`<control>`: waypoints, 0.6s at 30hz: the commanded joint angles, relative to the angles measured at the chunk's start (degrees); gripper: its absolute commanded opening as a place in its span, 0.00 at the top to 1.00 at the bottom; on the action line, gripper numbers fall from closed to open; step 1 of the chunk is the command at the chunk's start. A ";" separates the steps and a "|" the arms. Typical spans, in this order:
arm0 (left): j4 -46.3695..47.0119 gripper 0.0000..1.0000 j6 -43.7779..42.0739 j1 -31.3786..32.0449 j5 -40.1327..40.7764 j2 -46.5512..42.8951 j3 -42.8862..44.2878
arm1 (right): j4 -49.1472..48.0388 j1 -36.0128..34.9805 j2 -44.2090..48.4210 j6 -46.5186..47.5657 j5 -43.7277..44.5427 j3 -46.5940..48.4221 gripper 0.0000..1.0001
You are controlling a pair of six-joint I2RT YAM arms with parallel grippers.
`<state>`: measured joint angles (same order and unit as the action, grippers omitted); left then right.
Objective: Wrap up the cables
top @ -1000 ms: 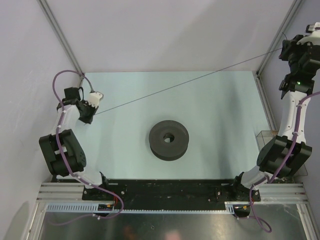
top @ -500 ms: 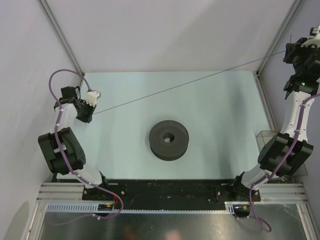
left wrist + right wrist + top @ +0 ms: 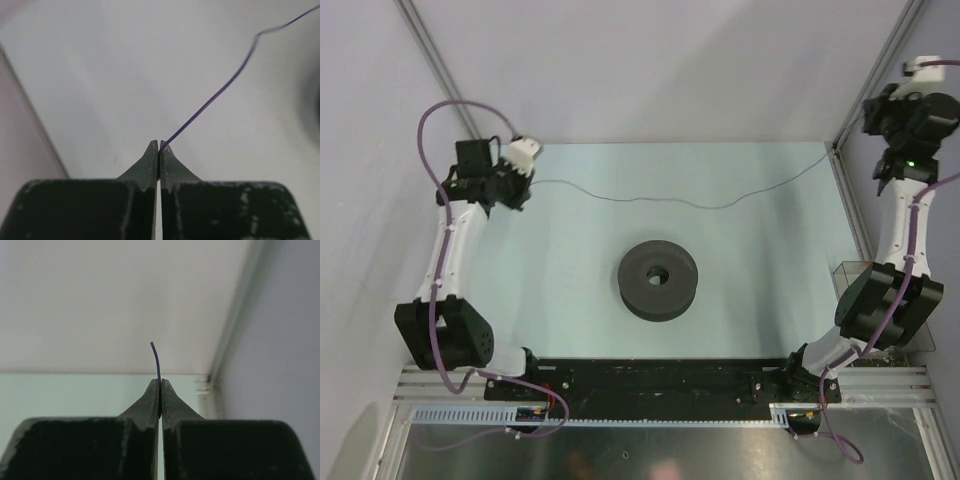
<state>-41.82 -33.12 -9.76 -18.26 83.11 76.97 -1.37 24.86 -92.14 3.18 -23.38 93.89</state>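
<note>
The cable [image 3: 660, 201] is a very thin dark wire that hangs slack and wavy across the far part of the table, above the dark grey spool [image 3: 658, 279]. My left gripper [image 3: 528, 183] is at the far left, shut on the wire's left end. In the left wrist view the closed gripper [image 3: 159, 150] pinches the purple-looking wire [image 3: 210, 100], which runs up and to the right. My right gripper [image 3: 873, 118] is raised at the far right corner. In the right wrist view it [image 3: 160, 384] is shut on the wire, with a short stub [image 3: 157, 360] poking out above the tips.
A metal frame post [image 3: 855, 110] stands at the far right corner beside my right arm, and another post [image 3: 445, 75] at the far left. A small clear box [image 3: 848, 275] sits at the table's right edge. White walls enclose the far side.
The wire was stretched taut between both grippers and now sags in waves. My left gripper has moved farther back and to the right. My right gripper has shifted slightly left.
</note>
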 commanded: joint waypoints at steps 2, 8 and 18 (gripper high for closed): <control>0.81 1.00 10.14 14.34 -8.81 -3.62 9.59 | 10.18 -8.48 0.09 5.36 -4.26 -4.55 1.00; 0.86 1.00 13.02 28.99 -7.05 2.79 19.36 | 17.99 -9.89 -6.87 8.38 -4.71 -3.68 0.45; 0.78 1.00 16.05 40.87 -6.65 12.07 29.27 | 27.89 -10.81 1.32 15.86 -28.46 -4.95 0.01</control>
<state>-41.08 -19.88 29.89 -24.29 93.78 101.71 23.24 15.53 -99.61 13.47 -37.91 88.88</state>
